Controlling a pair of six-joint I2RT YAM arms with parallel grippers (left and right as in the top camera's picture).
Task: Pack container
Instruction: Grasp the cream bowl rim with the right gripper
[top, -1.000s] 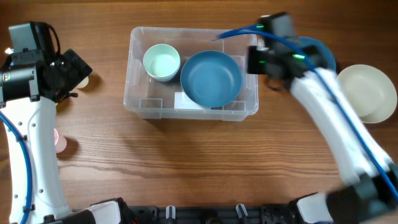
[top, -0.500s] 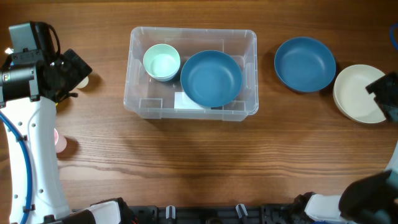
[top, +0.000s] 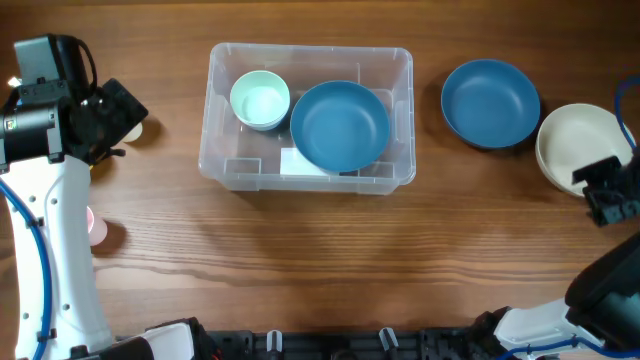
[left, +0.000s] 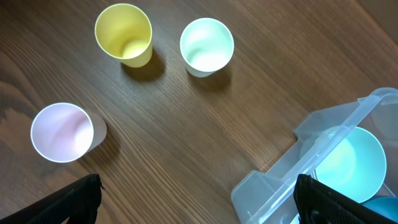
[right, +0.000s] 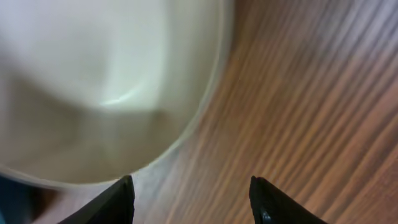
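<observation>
Overhead: the container (top: 405, 120) sits on the tabletop (top: 300, 260), holding a blue bowl (top: 340, 125) and a mint bowl (top: 260, 100).

Left wrist: left pincer (left: 199, 202) spread wide, empty, left of the container.

Right wrist: right pincer (right: 193, 199) parted, empty, just beside a cream bowl (right: 93, 74) right of the container.

Container is likely light, rigid and slick; grip the rim.

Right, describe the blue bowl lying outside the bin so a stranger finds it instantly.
Find the big clear container in the middle of the table. Just off its right end, on bare wood, sits a blue bowl. Its twin is inside the container, and its other neighbour, further right, is a cream bowl.
</observation>
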